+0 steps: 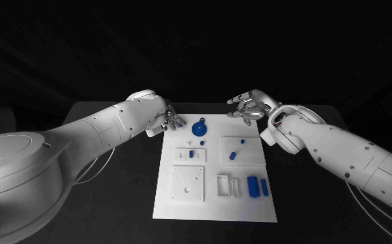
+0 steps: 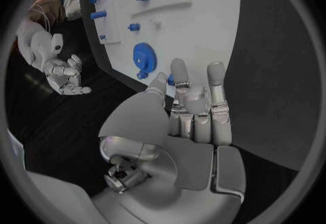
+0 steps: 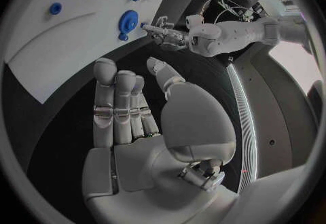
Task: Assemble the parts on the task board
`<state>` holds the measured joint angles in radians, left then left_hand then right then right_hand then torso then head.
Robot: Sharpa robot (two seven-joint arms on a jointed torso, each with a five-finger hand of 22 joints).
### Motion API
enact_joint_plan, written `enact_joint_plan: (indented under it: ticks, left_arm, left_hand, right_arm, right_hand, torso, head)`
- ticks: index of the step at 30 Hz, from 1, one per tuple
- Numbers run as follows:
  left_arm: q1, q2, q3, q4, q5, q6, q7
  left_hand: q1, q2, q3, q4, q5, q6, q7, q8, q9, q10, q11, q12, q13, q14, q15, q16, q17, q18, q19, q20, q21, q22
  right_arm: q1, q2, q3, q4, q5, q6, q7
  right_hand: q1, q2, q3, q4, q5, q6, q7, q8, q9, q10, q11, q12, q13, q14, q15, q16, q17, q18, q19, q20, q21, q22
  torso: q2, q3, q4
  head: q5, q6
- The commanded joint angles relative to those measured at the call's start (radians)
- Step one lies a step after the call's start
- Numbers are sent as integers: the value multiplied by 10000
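Hands both empty, fingers apart, at the white plastic task board's (image 1: pixel 214 210) top edge in the head view. Round blue toothed gear (image 1: pixel 199 129) lies upper centre, just right of my left hand (image 1: pixel 167 120); right hand (image 1: pixel 247 108) farther. I'd judge left reaches first.

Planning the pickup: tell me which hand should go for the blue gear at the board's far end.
Left, probably. The left hand is closing at the task board's far left corner, close beside the blue gear. The right hand, part open, hovers near the far right corner, farther from the gear.
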<state>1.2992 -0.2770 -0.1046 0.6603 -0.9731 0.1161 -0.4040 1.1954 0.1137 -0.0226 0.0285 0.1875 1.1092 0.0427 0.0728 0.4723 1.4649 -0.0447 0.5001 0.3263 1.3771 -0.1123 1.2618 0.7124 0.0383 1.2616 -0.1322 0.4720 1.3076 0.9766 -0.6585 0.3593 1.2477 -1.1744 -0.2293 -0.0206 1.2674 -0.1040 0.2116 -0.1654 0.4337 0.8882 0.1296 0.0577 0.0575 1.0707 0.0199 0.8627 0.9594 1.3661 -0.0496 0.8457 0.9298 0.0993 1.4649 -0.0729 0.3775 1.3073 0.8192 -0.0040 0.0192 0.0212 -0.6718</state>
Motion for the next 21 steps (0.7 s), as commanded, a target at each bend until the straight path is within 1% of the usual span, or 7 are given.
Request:
enact_joint_plan:
  ticks: [1, 11, 14, 15, 16, 17, 21]
  left_arm:
    - [0, 26, 1, -2, 158, -41, 139]
    - [0, 20, 5, 1, 427, -77, 124]
    - [1, 14, 7, 9, 538, -166, 56]
    - [1, 9, 8, 14, 605, -195, 32]
    - [1, 6, 8, 17, 655, -209, 18]
    - [1, -3, 9, 27, 776, -238, -10]
    - [1, -38, 12, 79, 1032, -321, -57]
  left_hand:
    - [168, 74, 60, -131, 117, 71, -88, 93, 26, 447, 7, -62, 7, -55, -15, 11, 9, -118, -38, 22, -32, 185]
    - [476, 405, 487, -710, 889, 132, -182, 288, 446, 457, -40, -24, -12, -21, -29, 78, 104, -112, -40, 19, -9, 191]
    - [449, 425, 640, -935, 1172, 47, -270, 553, 1050, 476, -59, 51, -284, 22, -58, 138, 203, -103, -20, 5, 27, 193]
    - [443, 391, 673, -1008, 1307, 423, -371, 917, 1412, 454, -144, 69, -346, 5, -72, 111, 152, -109, -19, -9, 34, 191]
    - [395, 370, 743, -1062, 1329, 293, -407, 1075, 1796, 458, -145, 88, -374, 22, -88, 104, 153, -121, -5, -29, 54, 196]
    - [289, 355, 940, -1146, 1353, 107, -464, 1434, 2747, 451, -165, 192, -417, 63, -129, 107, 163, -152, -7, -69, 72, 185]
    - [242, 354, 1172, -1256, 1734, 179, -450, 1450, 3105, 458, -190, 185, -468, 61, -114, 107, 181, -149, -18, -58, 78, 190]
  right_arm:
    - [0, 15, 4, -10, -17, 116, 41]
    - [0, 50, 4, -68, -19, 173, 29]
    - [0, 56, 3, -78, -21, 185, 26]
    - [0, 57, 3, -81, -23, 189, 25]
    - [0, 58, 3, -84, -23, 191, 24]
    - [0, 58, 3, -89, -25, 197, 22]
    - [0, 55, 3, -98, -28, 209, 19]
  right_hand:
    - [-57, -23, 59, 7, 43, 17, 17, 7, 15, 46, -1, 39, -8, -19, -32, -54, -11, 177, 397, 18, -8, 450]
    - [-58, -18, 75, -9, 64, 37, 15, 7, 16, 50, -5, 42, -8, -15, -34, -59, -11, 177, 397, 15, -18, 446]
    - [-62, -19, 91, -23, 87, 38, 15, 7, 16, 46, -5, 39, -9, -15, -35, -60, -9, 175, 398, 14, 4, 451]
    - [-64, -18, 101, -28, 109, 43, 17, 7, 16, 46, -5, 39, -9, -15, -36, -60, -8, 175, 398, 14, 6, 451]
    - [-64, -18, 101, -28, 109, 43, 17, 7, 16, 46, -5, 39, -9, -15, -36, -60, -8, 175, 398, 14, 6, 451]
    - [-64, -18, 101, -28, 109, 43, 17, 7, 16, 46, -5, 39, -9, -15, -36, -60, -8, 175, 398, 14, 6, 451]
    - [-68, -25, 115, -39, 156, 49, 18, 8, 16, 42, -5, 34, -12, -17, -37, -60, -7, 175, 395, 12, 0, 451]
  torso:
    - [0, -1, -4]
    - [2, -1, 9]
    - [2, 2, 10]
    - [2, 3, 12]
    - [2, 3, 12]
    - [0, 1, 11]
    - [-7, -5, 14]
  head:
    - [-3, -7]
    - [5, -25]
    - [11, -31]
    - [10, -34]
    - [10, -34]
    - [11, -31]
    - [1, -39]
